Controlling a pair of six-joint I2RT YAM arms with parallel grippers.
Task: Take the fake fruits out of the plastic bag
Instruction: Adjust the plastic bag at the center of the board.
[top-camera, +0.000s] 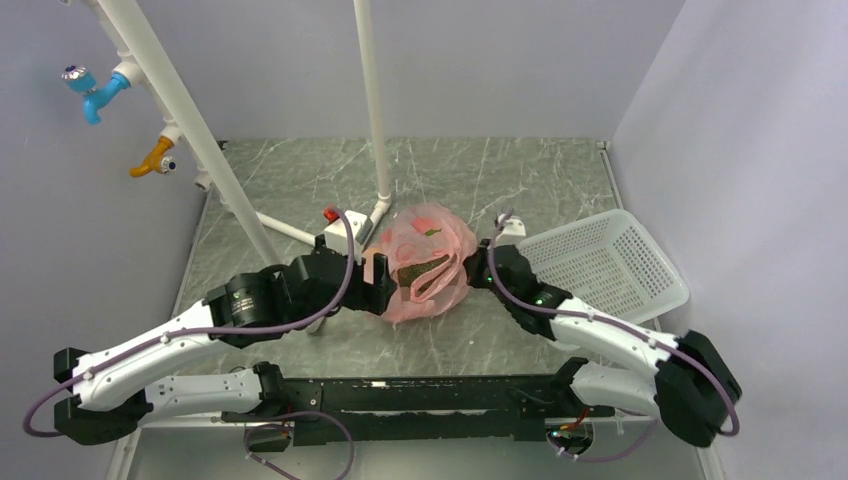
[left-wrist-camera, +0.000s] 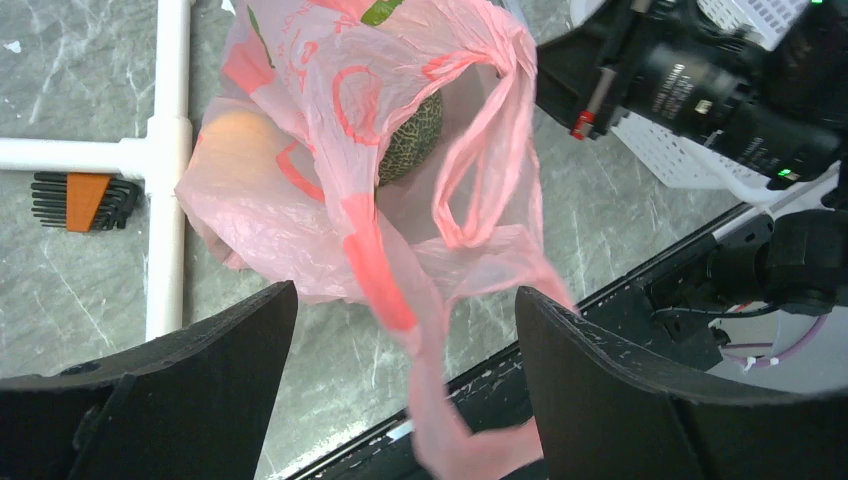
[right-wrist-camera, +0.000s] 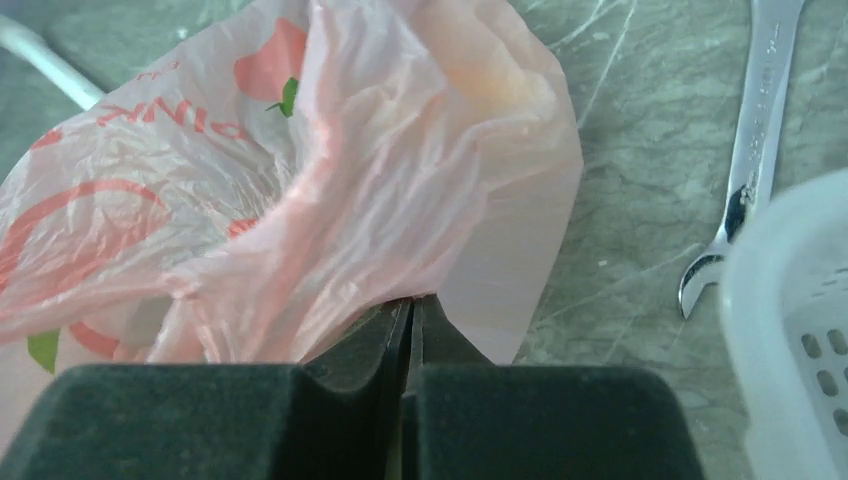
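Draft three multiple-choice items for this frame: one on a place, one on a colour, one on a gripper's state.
1. In the top view, where is the white mesh basket relative to the plastic bag?
A. to its right
B. to its left
C. under it

2. What colour is the plastic bag?
A. blue
B. black
C. pink

3. What is the right gripper doing?
A. wide open
B. shut on the plastic bag
C. shut around the basket's rim

Answers:
1 A: the basket lies right of the bag in the top view.
2 C: pink film shows in all three views.
3 B: the fingers meet with bag film pinched between them.
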